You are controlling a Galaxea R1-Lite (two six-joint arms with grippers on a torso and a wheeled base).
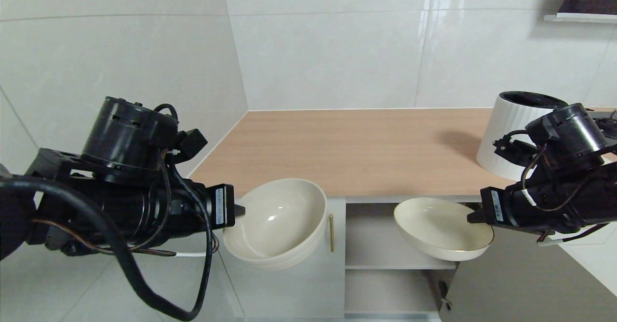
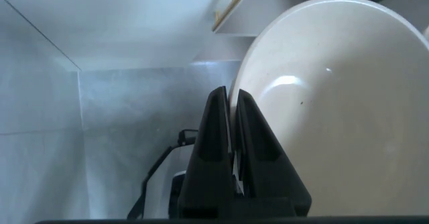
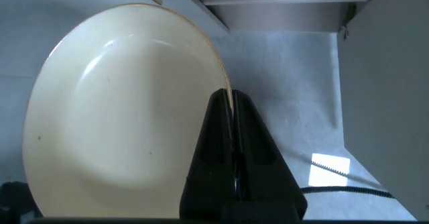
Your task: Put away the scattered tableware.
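The left gripper [image 1: 239,211] is clamping the rim of a cream bowl [image 1: 279,221]. Its jaws are closed on the bowl wall, one finger [image 2: 216,127] lying outside the wall and the other inside. The bowl is hanging off the counter, in front of the closed cabinet door [image 1: 294,288] and just beside that door's brass handle [image 1: 331,233]. It is tilting so that its opening is facing up and toward the head camera.

The right gripper [image 1: 472,216] is clamping the rim of a shallow cream plate [image 1: 438,225] with a thin gold edge. Its jaws are pinched together on the rim, which is passing between the two fingers in the right wrist view. The plate is being held clear of any surface, in front of the open cabinet compartment [image 1: 371,240] and below the front edge of the wooden countertop [image 1: 347,148]. It is tilting slightly, with its upper face showing to the head camera.

The bowl and the plate are sitting apart, with the brass handle and part of the open compartment between them.

A white ribbed container [image 1: 506,134] with a dark top is standing on the countertop at the robot's right, behind the right arm. White wall tiles [image 1: 337,47] are backing the counter.
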